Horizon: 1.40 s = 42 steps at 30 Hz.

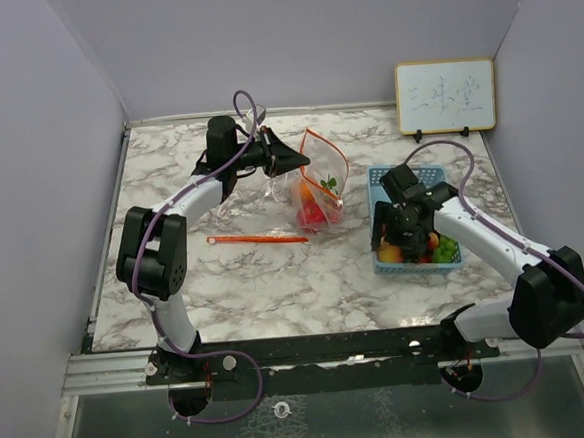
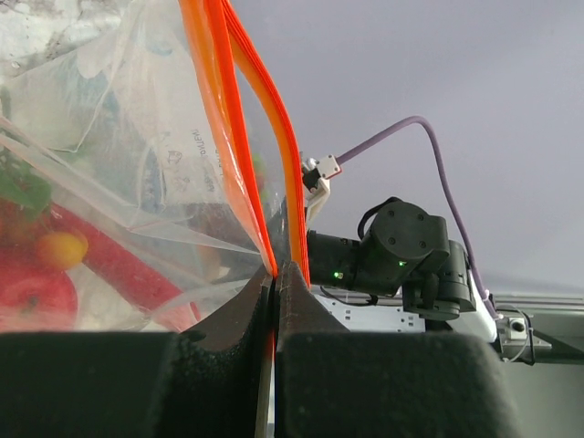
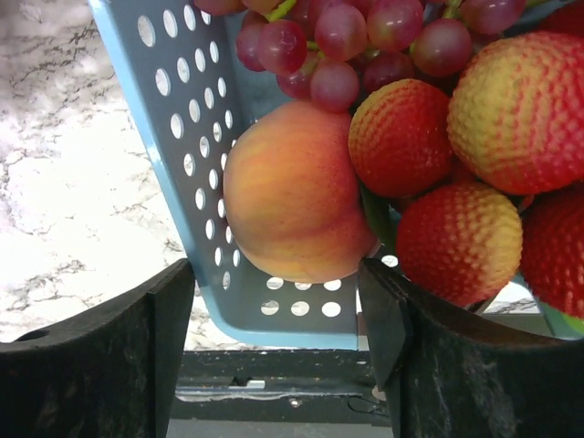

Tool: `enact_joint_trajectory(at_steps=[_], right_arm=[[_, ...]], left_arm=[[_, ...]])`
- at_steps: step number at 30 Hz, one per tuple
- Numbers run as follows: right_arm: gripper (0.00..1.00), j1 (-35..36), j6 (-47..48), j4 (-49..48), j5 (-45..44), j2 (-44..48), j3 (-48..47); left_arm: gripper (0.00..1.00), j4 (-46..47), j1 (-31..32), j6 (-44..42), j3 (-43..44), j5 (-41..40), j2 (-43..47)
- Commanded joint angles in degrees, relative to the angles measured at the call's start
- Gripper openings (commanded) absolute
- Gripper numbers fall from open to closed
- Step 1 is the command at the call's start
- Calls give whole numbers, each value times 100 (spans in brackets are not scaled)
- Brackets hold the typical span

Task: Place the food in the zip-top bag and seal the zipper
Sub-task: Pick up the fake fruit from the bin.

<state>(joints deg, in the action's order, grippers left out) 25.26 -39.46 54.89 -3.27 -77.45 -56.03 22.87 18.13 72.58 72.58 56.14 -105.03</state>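
Just above the centre of the overhead view: clear plastic zip-top bag with orange zipper strips (image 1: 317, 189), standing upright with its mouth open. Clenched on one end of that orange rim, left gripper (image 1: 301, 161), jaws pressed together with the zipper strips pinched between the black foam pads (image 2: 219, 365) at bottom centre of the left wrist view. Already inside the bag, at the left edge of that view: round red toy fruit (image 2: 32, 297), small yellow-orange ball (image 2: 62, 248), long red chili-like piece (image 2: 109, 265), something green (image 2: 20, 185) above them.

At the right of the overhead view, light-blue perforated plastic basket (image 1: 377, 178), with the right gripper (image 1: 409, 239) lowered into its near end. Jaws released and spread wide, grasping nothing. Between them, centre frame in the right wrist view: orange-pink toy peach (image 3: 292, 201), close against the basket's holed wall. Gap visible on the side of the lower-left finger (image 3: 100, 356); contact on the other side impossible to tell. Right of the peach, bumpy red-and-yellow toy fruits (image 3: 461, 242). Along the top edge, bunch of purple toy grapes (image 3: 347, 36). Green grapes (image 1: 445, 250) at the basket's lower right corner in the overhead view.

Lower left of the bag, flat on the grey-veined white marble tabletop (image 1: 247, 292): thin orange-red strip (image 1: 258, 239), nature unclear. At the upper right, small wood-framed whiteboard (image 1: 445, 96) against the back wall.
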Motion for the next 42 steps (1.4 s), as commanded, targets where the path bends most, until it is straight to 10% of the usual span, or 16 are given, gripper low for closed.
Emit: enact_joint_trajectory(at_steps=[1,28,42], right_arm=[[68,-12,-241,-149,-812,470,101],[77,-29,-152,-1027,-865,-168,912],[42,-29,655,-450,-1271,458,-760]], left_arm=[[0,99,8,-60,8,177,38],[0,261,0,2,-216,318,151],[0,323,-17,17,-177,319,123]])
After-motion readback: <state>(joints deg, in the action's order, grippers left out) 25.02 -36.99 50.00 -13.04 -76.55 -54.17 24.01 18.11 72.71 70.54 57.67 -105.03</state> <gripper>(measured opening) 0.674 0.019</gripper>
